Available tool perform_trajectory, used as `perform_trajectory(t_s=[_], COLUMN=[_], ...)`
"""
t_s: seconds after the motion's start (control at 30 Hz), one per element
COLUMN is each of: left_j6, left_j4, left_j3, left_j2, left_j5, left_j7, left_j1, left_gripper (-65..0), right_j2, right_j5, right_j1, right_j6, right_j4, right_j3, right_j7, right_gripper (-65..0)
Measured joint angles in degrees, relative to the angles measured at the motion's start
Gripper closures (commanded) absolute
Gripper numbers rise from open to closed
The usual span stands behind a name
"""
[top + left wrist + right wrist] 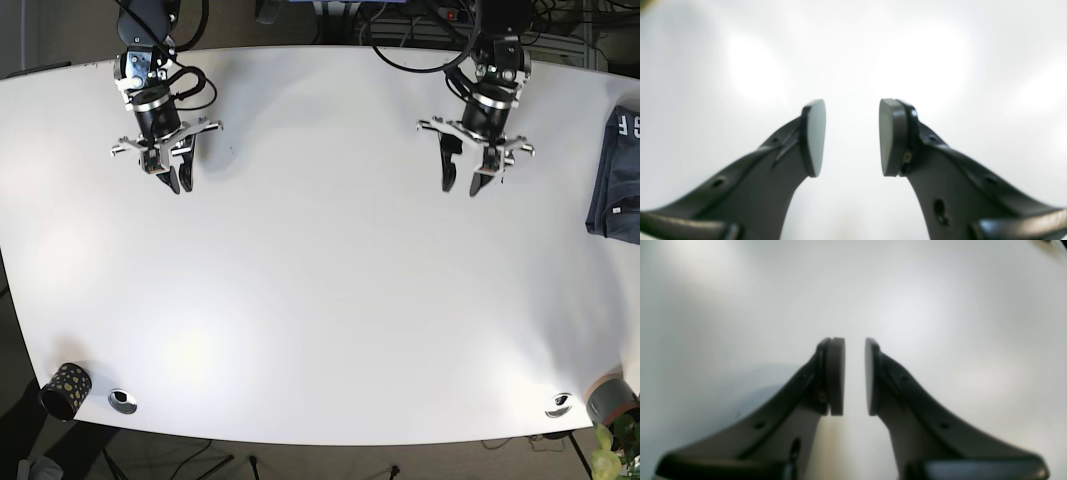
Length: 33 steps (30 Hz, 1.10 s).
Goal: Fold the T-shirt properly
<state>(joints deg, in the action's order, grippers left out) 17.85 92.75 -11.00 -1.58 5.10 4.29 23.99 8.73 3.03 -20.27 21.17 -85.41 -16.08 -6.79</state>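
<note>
The T-shirt is dark navy and lies folded at the table's far right edge, partly cut off by the frame. My left gripper hangs over the bare white table, well to the left of the shirt. It is partly open, with a moderate gap between its pads and nothing in it. My right gripper is over the table's back left, far from the shirt. Its pads stand a narrow gap apart with nothing between them. Neither wrist view shows the shirt.
A black speckled cup stands at the front left corner beside a small round metal fitting. Another such fitting and a grey cup sit at the front right. Cables run behind the table's back edge.
</note>
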Motion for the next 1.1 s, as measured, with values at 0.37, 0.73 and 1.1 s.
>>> perform_trajectory(t_s=[0.37, 0.73, 1.1], left_j6=[0.17, 0.11, 0.17], left_j4=[15.28, 17.62, 13.03], left_j3=[-2.75, -6.51, -6.36], left_j2=[-4.85, -7.41, -7.41], left_j5=[-0.68, -0.79, -0.85], left_j7=[-12.35, -14.19, -13.79], left_j1=[15.19, 28.02, 37.13], left_gripper=[-23.7, -23.7, -23.7], right_j2=[1.42, 1.62, 2.75], right_j5=[-10.97, -13.79, -13.77], right_j1=[-16.57, -32.41, -42.95], right_j6=[0.24, 1.03, 3.32], right_j4=[-6.95, -10.32, -7.98], right_j3=[0.44, 0.61, 4.87], right_j7=[0.17, -0.11, -0.66], right_gripper=[-10.1, -9.7, -9.5])
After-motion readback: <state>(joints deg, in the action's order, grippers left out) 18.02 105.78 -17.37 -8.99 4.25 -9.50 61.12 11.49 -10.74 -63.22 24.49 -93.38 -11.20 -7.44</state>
